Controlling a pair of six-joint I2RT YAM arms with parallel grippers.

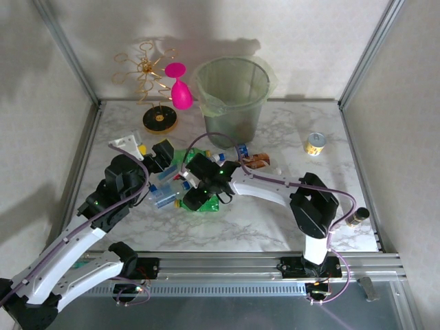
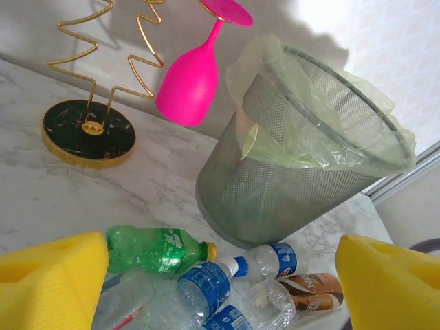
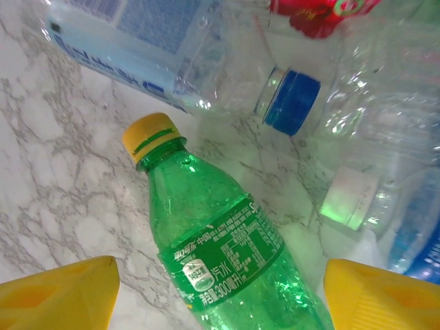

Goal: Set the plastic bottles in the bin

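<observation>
We see a white marbled tabletop [image 1: 234, 230] boxed in by pale walls and a metal frame. Left of its centre lies the heap of plastic bottles [image 1: 172, 189], crushed and tumbled together.

The right end effector [image 3: 220, 295] hangs low over the near side of the heap, its yellow fingers [image 3: 58, 295] spread wide. A green bottle [image 3: 220, 254] with a yellow cap [image 3: 151, 136] lies on the marble between them, and we cannot tell whether either finger touches it. Its label carries Chinese characters and the figure 300. Just beyond it lie clear bottles: one with a blue cap [image 3: 292, 102], one with a white cap [image 3: 350, 199], and one with a pale blue label [image 3: 124, 34] whose print is too small to read.

The left end effector [image 2: 220, 282] hovers over the left side of the heap, also spread wide and holding nothing. Below it we see a second green bottle [image 2: 151, 251], a blue-labelled bottle [image 2: 206, 289] and a brown-labelled bottle [image 2: 309, 283]. We cannot read their lettering.

Farther off, at the middle of the far edge, the bin [image 1: 230, 117] stands upright just beyond the heap. It is a grey mesh basket lined with a pale green bag. Towards the far left corner a pink goblet [image 1: 180, 89] hangs bowl downward beside a gold wire rack [image 1: 148, 72]. A small metal can [image 1: 315, 143] stands alone towards the far right corner.
</observation>
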